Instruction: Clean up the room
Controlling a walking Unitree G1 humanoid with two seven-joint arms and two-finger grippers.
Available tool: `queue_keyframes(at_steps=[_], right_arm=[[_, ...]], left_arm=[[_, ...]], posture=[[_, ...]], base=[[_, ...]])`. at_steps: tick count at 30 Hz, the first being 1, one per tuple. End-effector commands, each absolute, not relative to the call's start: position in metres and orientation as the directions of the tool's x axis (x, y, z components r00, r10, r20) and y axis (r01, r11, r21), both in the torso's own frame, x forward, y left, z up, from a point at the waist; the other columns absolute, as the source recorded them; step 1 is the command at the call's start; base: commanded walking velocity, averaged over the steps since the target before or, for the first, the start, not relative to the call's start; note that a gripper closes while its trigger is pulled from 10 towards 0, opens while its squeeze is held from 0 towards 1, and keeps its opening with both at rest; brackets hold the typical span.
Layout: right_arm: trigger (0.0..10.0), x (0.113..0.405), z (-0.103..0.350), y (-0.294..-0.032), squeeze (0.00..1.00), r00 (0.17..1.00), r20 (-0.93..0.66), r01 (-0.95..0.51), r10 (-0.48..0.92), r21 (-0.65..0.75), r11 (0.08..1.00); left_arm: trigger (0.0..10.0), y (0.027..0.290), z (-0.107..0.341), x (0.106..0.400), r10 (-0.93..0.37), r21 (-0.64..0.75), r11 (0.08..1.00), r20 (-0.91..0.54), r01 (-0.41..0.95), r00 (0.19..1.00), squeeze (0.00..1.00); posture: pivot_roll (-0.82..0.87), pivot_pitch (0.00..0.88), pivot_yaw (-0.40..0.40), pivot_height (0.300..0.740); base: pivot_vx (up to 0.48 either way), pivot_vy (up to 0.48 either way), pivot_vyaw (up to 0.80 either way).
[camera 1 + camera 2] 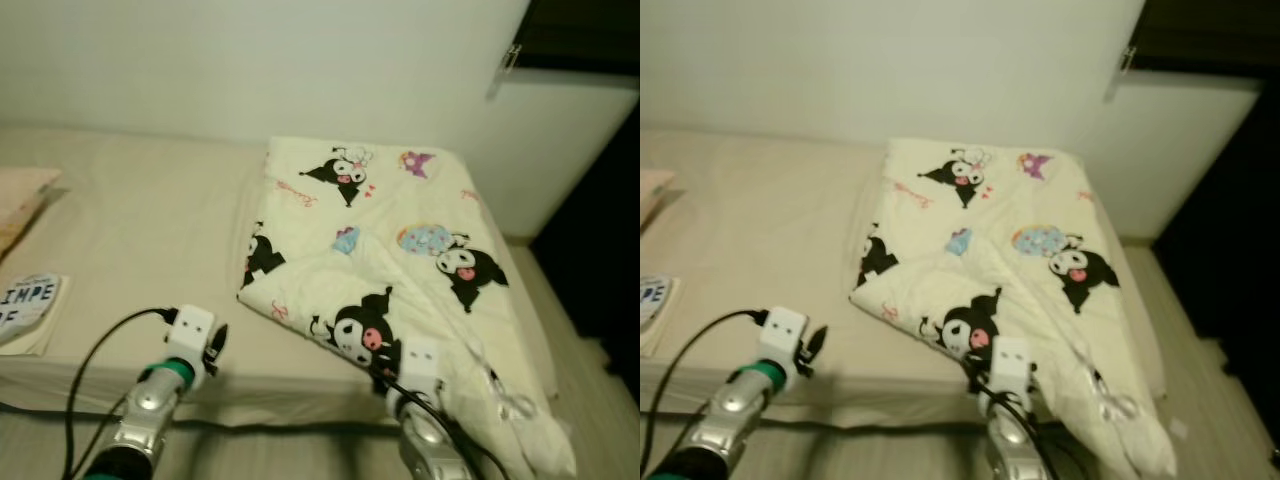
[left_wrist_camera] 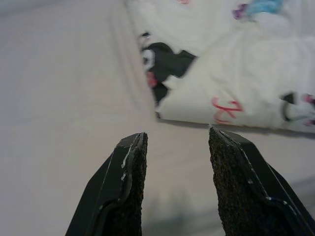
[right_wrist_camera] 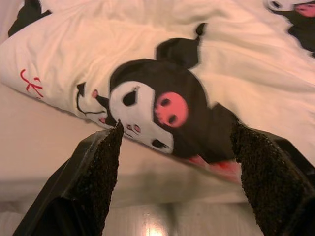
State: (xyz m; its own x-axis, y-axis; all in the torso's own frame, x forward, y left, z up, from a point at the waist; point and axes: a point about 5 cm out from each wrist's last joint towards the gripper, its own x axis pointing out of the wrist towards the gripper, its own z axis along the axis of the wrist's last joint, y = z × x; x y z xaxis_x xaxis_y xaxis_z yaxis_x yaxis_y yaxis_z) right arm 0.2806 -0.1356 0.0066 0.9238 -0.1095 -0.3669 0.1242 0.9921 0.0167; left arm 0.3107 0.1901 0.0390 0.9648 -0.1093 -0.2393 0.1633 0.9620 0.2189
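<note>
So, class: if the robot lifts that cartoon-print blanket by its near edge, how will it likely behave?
The blanket is probably floppy: it lies in soft folds, one corner drooping off the bed. It looks puffy, so likely light. Lifted at one point by the right gripper, it would probably sag and unfold.

The two head views are looking forward and down from above the long side of the bed (image 1: 130,220), taking in the blanket (image 1: 380,240) at two o'clock. The left wrist camera is peering close along its fingers (image 2: 128,187) at the blanket's near corner. The right wrist camera is sitting closer still, facing the same blanket's cartoon print (image 3: 162,108).
</note>
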Motion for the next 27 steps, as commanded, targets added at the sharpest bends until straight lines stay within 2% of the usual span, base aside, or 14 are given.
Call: queue_keyframes(at_steps=[1,27], right_arm=[[10.0,0.2771,0.002,-0.1375,0.0,0.913,-0.389,0.138,-0.122,0.012,0.99],[10.0,0.2777,0.0023,-0.1384,0.0,0.913,-0.385,0.148,-0.135,0.005,0.989]], left_arm=[[10.0,0.1915,0.03,0.3047,-0.105,0.217,0.961,-0.285,0.171,0.953,0.0],[10.0,0.1917,0.0302,0.3063,-0.089,0.227,0.961,-0.29,0.159,0.953,0.0]], posture=[[0.04,0.026,0.064,0.74],[0.04,0.028,0.063,0.74]], base=[[0.0,0.0,0.0],[0.0,0.0,0.0]])
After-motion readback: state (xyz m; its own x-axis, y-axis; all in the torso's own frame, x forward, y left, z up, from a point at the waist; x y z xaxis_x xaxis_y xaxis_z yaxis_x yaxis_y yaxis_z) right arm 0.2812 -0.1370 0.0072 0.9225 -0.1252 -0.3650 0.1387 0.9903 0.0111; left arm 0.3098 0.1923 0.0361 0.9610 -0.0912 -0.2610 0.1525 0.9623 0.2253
